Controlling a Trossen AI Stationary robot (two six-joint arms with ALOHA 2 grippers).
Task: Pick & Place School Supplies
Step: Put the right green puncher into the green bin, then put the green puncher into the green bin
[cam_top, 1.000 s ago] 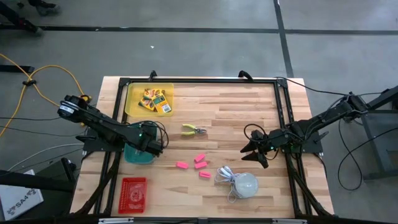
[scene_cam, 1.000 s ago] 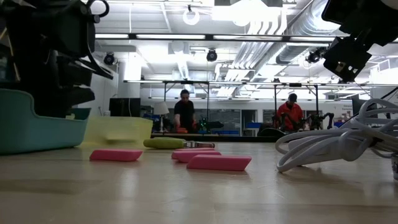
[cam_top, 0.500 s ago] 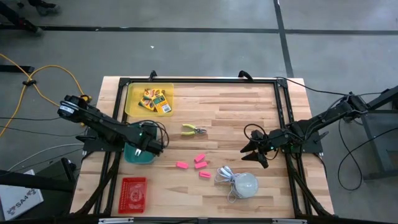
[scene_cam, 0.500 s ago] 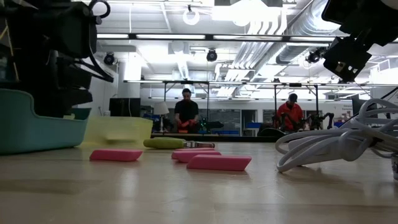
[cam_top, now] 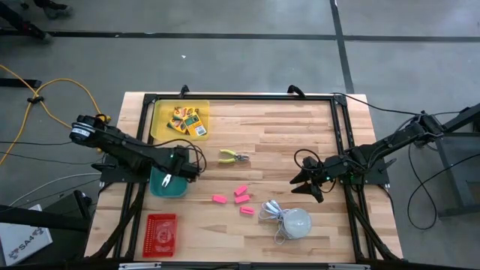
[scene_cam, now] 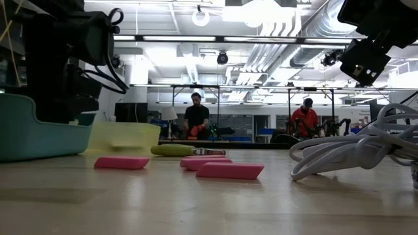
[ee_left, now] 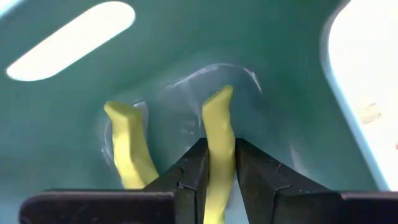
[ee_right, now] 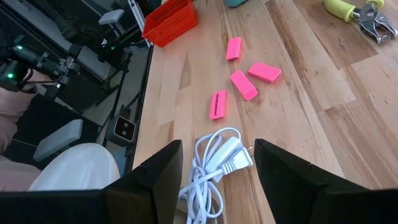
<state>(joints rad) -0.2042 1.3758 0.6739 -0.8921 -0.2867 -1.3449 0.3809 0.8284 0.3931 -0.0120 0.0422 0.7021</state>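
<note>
My left gripper (cam_top: 182, 172) reaches down into the teal bin (cam_top: 161, 187) and is shut on one lime-yellow handle of a two-handled tool (ee_left: 217, 124); its other handle (ee_left: 127, 146) stands free beside it. A lime-green-handled tool (cam_top: 234, 157) lies flat on the table. Several pink erasers (cam_top: 241, 196) lie near the table's middle. Yellow-and-green boxes (cam_top: 186, 120) sit in the yellow tray (cam_top: 159, 124) at the far left. My right gripper (cam_top: 307, 185) hovers open above the table at the right, holding nothing. My left gripper pinches one lime-yellow handle (ee_left: 219, 152) of the tool between its two fingers (ee_left: 193, 171). The fingers come from above, pointing down into the bin, and lie along the handle. Whether the tool's far end rests on the bin's floor cannot be told.
A white dome with a coiled white cord (cam_top: 289, 220) lies at the near right. A red basket (cam_top: 160, 234) stands at the near left corner. A black frame (cam_top: 341, 135) runs round the table. People stand in the room far behind (scene_cam: 196, 121).
My left gripper has turned a little over the teal bin, still with the handle between its fingers.
</note>
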